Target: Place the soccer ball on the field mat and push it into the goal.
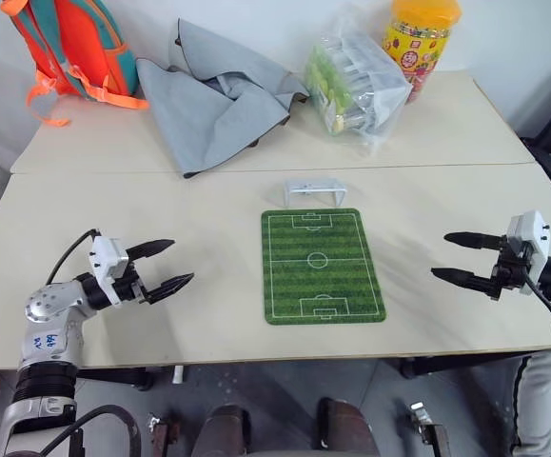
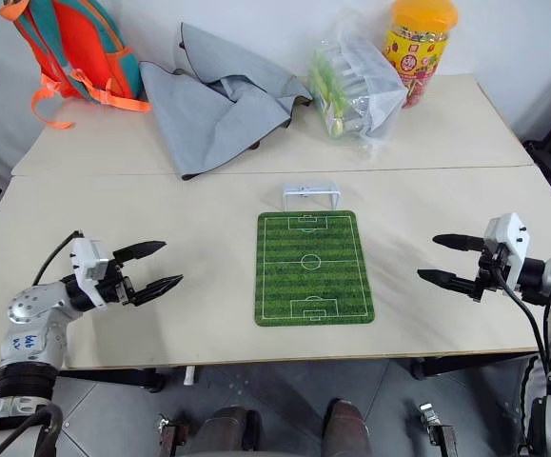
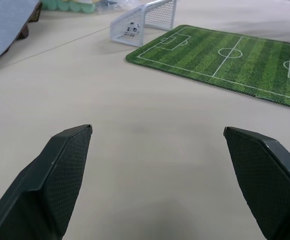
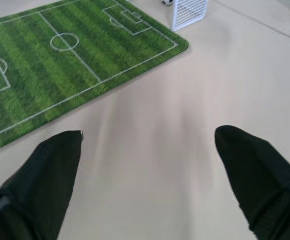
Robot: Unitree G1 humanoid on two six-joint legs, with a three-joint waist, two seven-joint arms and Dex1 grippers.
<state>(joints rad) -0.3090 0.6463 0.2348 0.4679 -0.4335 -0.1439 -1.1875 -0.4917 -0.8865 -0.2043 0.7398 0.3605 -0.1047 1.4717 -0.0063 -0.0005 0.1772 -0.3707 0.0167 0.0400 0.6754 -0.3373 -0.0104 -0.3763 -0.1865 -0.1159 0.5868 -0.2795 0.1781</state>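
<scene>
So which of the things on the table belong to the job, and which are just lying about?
Job:
- soccer ball, inside the goal
- goal, at the mat's far end
- field mat

Lying about:
- orange backpack
- grey cloth
- clear bag of green packets
- yellow-lidded jar

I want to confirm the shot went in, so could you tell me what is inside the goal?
The soccer ball sits inside the goal, seen through the side netting, just past the field mat. The netting partly veils it, so its exact resting spot is unclear.

mat (image 1: 323,267): green stripes, white lines | goal (image 1: 315,190): whitish-grey | ball (image 3: 130,29): white-black
</scene>
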